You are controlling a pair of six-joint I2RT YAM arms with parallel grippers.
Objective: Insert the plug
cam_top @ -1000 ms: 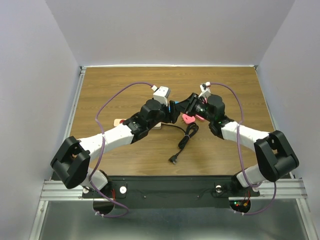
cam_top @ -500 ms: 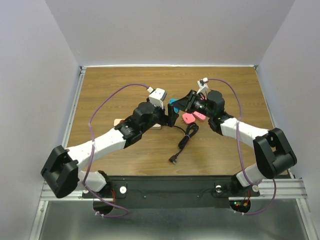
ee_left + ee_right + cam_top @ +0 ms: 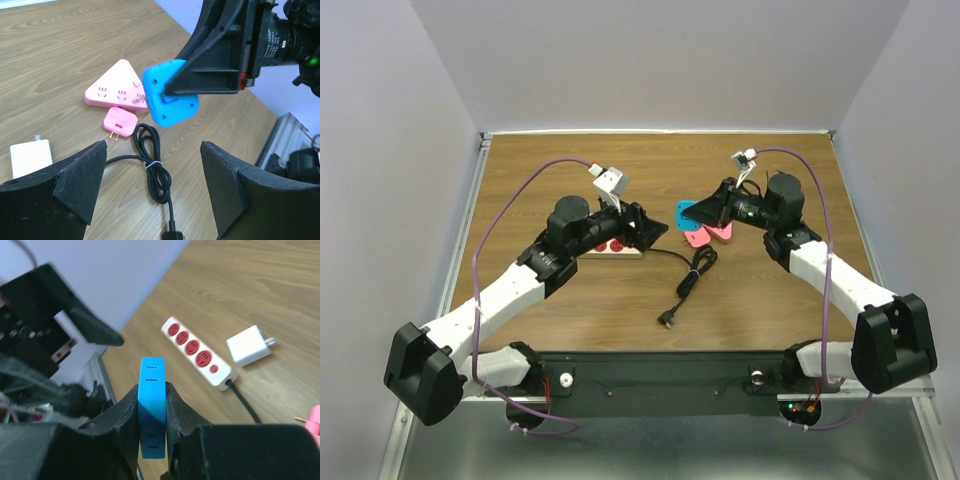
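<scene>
My right gripper [image 3: 698,212] is shut on a blue square block [image 3: 682,215] and holds it edge-on above the table; the right wrist view shows the block [image 3: 152,405] clamped between both fingers. My left gripper [image 3: 648,231] is open and empty, just left of the block, which faces it in the left wrist view [image 3: 170,97]. A pink plug [image 3: 120,122] lies on the wood beside a pink triangular socket block [image 3: 117,87]. A black cable [image 3: 152,170] with a black plug [image 3: 172,235] lies below my left gripper [image 3: 152,190].
A white power strip with red sockets [image 3: 197,352] and a white charger [image 3: 248,346] lie on the table left of centre. The strip also shows in the top view [image 3: 610,247], with the cable [image 3: 692,275] running toward the near edge.
My left arm has drawn back to the left, away from the blue block. My right gripper has kept hold of the block and shifted slightly right.
</scene>
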